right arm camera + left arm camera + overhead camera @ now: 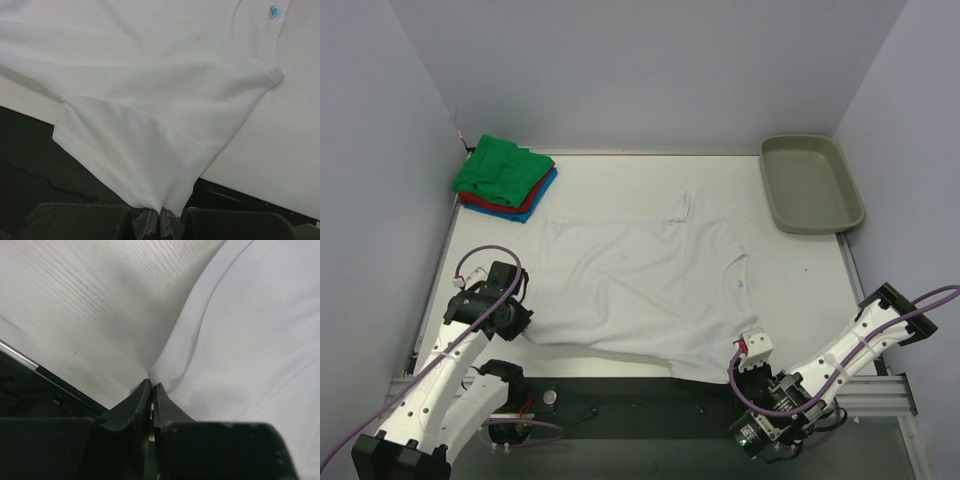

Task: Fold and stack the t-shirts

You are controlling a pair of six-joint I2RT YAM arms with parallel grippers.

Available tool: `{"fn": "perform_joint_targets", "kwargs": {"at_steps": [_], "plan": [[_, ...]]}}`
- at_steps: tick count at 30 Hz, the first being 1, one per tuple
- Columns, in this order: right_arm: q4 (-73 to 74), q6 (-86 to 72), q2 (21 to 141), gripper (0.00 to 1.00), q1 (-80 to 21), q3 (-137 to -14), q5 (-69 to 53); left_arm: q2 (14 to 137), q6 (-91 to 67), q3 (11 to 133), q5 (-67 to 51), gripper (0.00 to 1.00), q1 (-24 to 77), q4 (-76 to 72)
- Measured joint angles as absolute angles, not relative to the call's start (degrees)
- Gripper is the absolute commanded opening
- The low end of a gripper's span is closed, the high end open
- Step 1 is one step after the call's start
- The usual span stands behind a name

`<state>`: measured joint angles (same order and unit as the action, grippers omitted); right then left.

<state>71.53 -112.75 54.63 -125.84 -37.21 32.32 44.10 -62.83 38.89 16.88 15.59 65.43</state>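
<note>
A large white t-shirt [640, 285] lies spread on the white table [800, 290], with its collar to the right. My left gripper [520, 325] is shut on the shirt's near left corner; the left wrist view shows the jaws [151, 386] pinching the cloth [250, 330]. My right gripper [745, 355] is shut on a sleeve edge at the table's near edge; the right wrist view shows the sleeve [140, 155] gathered into the closed jaws [162, 214]. A folded stack of t-shirts, green [502, 168] over red and blue, sits at the back left.
A grey-beige plastic tray [812, 182] stands at the back right corner. Purple-grey walls enclose the table on three sides. A dark rail [620, 400] runs along the near edge between the arm bases.
</note>
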Motion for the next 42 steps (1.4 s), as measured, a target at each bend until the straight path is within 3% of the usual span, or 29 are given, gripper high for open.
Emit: {"fn": "perform_joint_targets", "kwargs": {"at_steps": [1, 5, 13, 19, 27, 42], "plan": [[71.72, -112.81, 54.63, 0.00, -126.08, -37.21, 32.23, 44.34, -62.41, 38.89, 16.60, 0.41, 15.35, 65.39], [72.44, -112.99, 54.65, 0.00, -127.11, -37.21, 31.94, 44.60, -61.21, 38.96, 16.08, 0.87, 14.79, 65.41], [72.95, -113.16, 54.70, 0.00, -127.35, -37.21, 31.88, 44.01, -60.12, 40.10, 15.25, 0.90, 14.44, 65.34], [73.06, -113.16, 54.17, 0.00, -126.08, -37.21, 33.56, 45.60, -57.19, 39.35, 8.08, 0.90, 14.98, 58.39], [68.47, -107.53, 54.13, 0.00, -114.17, -37.12, 35.24, 52.77, -56.77, 40.75, 6.24, 0.90, 30.96, 48.16], [47.86, -82.24, 76.97, 0.00, -99.31, -43.44, 35.05, 57.12, -56.40, 41.63, 6.37, 0.90, 35.22, 39.46]]}}
